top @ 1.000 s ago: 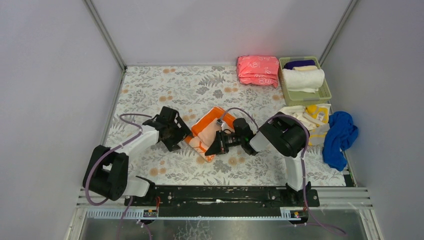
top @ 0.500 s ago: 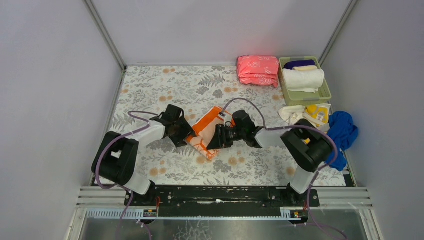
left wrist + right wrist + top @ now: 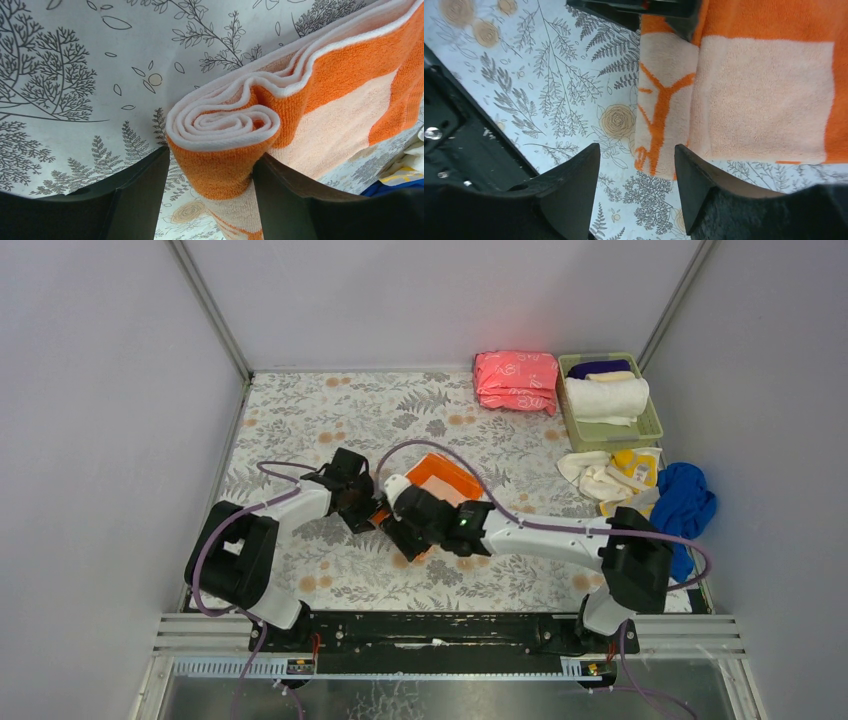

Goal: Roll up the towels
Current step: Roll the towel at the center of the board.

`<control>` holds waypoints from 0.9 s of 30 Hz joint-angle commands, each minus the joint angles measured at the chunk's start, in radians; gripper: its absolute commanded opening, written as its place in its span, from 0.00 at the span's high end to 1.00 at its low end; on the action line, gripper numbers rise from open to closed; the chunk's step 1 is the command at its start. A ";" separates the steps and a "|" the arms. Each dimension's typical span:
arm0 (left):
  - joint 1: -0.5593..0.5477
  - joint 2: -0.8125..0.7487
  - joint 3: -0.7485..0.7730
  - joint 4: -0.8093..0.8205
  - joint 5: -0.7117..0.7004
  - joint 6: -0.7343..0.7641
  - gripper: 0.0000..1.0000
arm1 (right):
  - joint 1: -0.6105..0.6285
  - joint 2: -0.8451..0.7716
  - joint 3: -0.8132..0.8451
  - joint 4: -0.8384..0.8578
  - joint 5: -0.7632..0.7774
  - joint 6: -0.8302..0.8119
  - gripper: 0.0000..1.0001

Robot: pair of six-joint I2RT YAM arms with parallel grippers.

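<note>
**Top view.** The orange towel (image 3: 445,478) lies near the middle of the bench (image 3: 330,410), partly covered by both arms. The left claw (image 3: 368,512) sits at the towel's left edge. The right claw (image 3: 405,535) reaches across from the right and hangs over the towel's near corner. At the far right corner stand a folded pink stack (image 3: 515,380) and a green basket (image 3: 610,433) holding a rolled white towel (image 3: 605,397). Nearer along the right side lie cream towels (image 3: 588,475), a yellow towel (image 3: 635,468) and a crumpled blue towel (image 3: 685,505).

**Left wrist view.** The left claw (image 3: 212,157) grips the rolled end of the orange towel (image 3: 340,100). The spiral of white-edged layers sits between both fingers (image 3: 140,195), and each touches a side of the roll. The unrolled part runs away to the upper right, flat on the bench.

**Right wrist view.** The right claw (image 3: 636,150) is open and holds nothing. Its fingers (image 3: 704,190) stand apart above the towel's near edge. The orange towel's rolled part lies below them, with the flat part to the right. The left claw's dark fingers show at the top edge – at the towel's far side.
</note>
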 commanded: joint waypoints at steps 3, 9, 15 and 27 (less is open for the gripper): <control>-0.007 0.062 -0.033 -0.030 -0.096 0.027 0.39 | 0.124 0.134 0.103 -0.115 0.345 -0.138 0.37; -0.008 0.060 -0.039 -0.030 -0.091 0.021 0.39 | 0.133 0.213 0.081 -0.055 0.362 -0.180 0.37; -0.007 0.058 -0.043 -0.033 -0.090 0.023 0.39 | 0.132 0.293 0.064 0.001 0.416 -0.242 0.36; -0.005 -0.014 -0.030 -0.064 -0.107 0.014 0.32 | 0.055 0.319 -0.026 0.010 0.092 -0.183 0.66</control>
